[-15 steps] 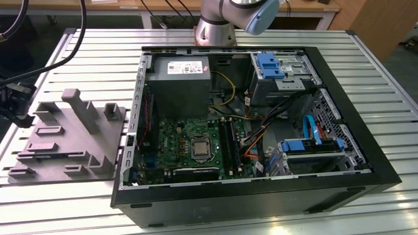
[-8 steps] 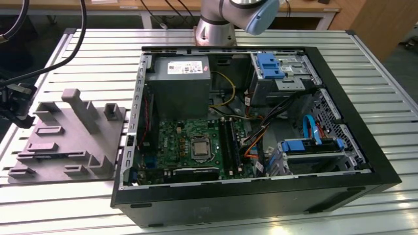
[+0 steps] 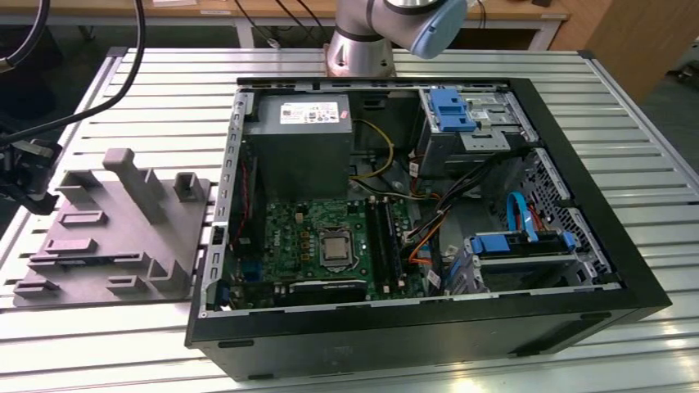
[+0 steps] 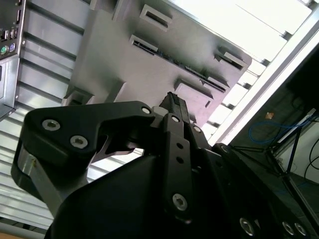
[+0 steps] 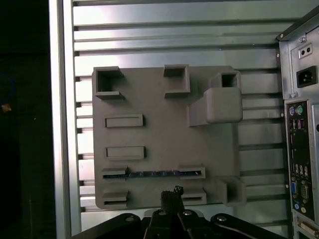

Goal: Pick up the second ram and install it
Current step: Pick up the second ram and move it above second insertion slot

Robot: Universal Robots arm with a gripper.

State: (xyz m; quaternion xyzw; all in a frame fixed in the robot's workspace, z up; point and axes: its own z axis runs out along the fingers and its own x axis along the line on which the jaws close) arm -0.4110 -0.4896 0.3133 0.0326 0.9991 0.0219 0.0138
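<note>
End effector hovered above grey tray, pressed together, gripping nothing. Second ram lay seated in tray slot just ahead of it, apart, long axis crosswise to approach. Exterior view: tray sat on desk at nine o'clock from open computer case; ram lay toward five o'clock of end effector.

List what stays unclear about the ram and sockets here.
Ram: first wrist view, only its top edge shows; the tray slot hides the rest.
Sockets: exterior view, too small to tell which are filled.
Part of the tray: second wrist view, behind the tool.
</note>
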